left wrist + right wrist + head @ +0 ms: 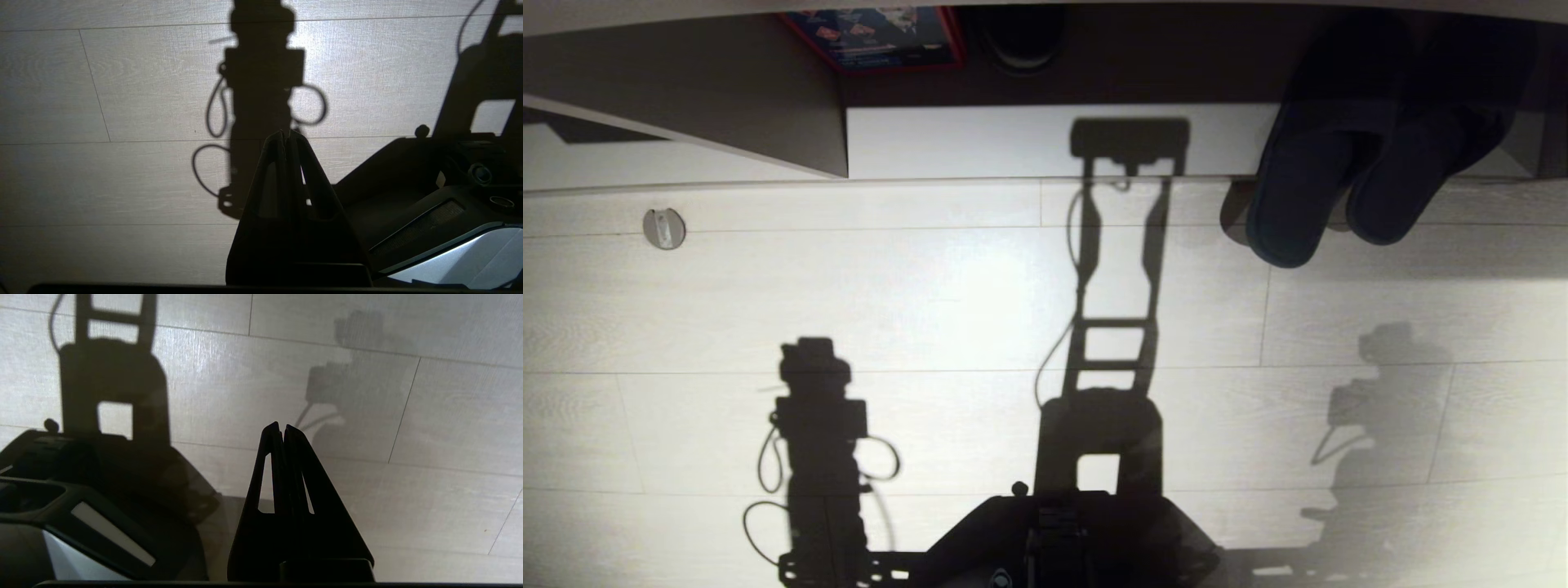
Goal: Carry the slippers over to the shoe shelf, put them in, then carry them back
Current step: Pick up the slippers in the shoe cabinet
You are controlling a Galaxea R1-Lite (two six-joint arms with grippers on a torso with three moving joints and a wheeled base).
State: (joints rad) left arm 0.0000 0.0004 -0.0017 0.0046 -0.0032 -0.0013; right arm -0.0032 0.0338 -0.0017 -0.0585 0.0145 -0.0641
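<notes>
The pair of dark slippers point(1307, 188) lies side by side in the right end of the shoe shelf point(1013, 140). Their rounded ends hang out over the shelf's front edge above the floor. No gripper touches them, and neither gripper shows in the head view, only arm shadows on the floor. My left gripper point(287, 134) is shut and empty, hanging over bare floor beside the robot's base. On the other side of the base, my right gripper point(282, 426) is shut and empty too, over the floor planks.
A slanted divider panel point(727, 106) stands in the shelf's left part. Behind it are a red-and-blue box point(882, 37) and a dark shoe point(1021, 37). A small round metal fitting point(663, 228) sits on the pale plank floor. The robot's dark base point(1054, 539) fills the near edge.
</notes>
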